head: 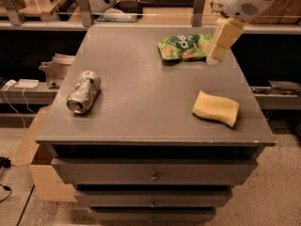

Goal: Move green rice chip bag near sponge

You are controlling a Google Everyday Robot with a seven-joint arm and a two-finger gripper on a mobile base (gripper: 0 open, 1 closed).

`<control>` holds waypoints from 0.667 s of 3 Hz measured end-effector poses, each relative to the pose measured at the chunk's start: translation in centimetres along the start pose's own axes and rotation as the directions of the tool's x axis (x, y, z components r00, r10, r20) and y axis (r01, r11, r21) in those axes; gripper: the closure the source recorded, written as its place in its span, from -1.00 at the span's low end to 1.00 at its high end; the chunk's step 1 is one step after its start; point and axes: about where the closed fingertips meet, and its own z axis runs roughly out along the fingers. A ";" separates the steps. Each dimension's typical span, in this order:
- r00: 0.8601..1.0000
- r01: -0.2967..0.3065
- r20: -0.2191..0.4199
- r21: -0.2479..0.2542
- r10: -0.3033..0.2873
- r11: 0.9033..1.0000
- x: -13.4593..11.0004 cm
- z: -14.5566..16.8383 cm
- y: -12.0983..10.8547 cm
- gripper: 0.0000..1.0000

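In the camera view, we see the green rice chip bag (pixel 183 47) lying flat near the far right of the grey cabinet top (pixel 141 79). The sponge (pixel 216 108) lies well apart from it, toward the near right edge. A dented drink can (pixel 83 91) lies on its side over on the left, out of the way.

The gripper (pixel 213 58) hangs from the white arm at the far right, angled downward, with its tip just beside the bag's right end. We cannot tell whether it touches the bag, nor whether it is spread or pressed together, since we see it side-on as one yellowish block.

We judge the bag to be light, thin and crinkly. Its slick film may slide on the smooth top or buckle under a pinch, and the chips inside are likely to be brittle. We think the best hold is at the right edge or a corner seam, where the film is flatter and nothing inside can be crushed. A gentle pinch and a low lift toward the sponge seem enough. The sponge is soft and would give if bumped, so we would set the bag down just beside it.
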 end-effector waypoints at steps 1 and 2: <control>1.000 0.006 -0.022 0.000 -0.006 1.000 0.5 2.0 -1.2 -1.00; 0.999 0.018 -0.051 0.012 -0.018 1.000 1.8 5.5 -4.0 -1.00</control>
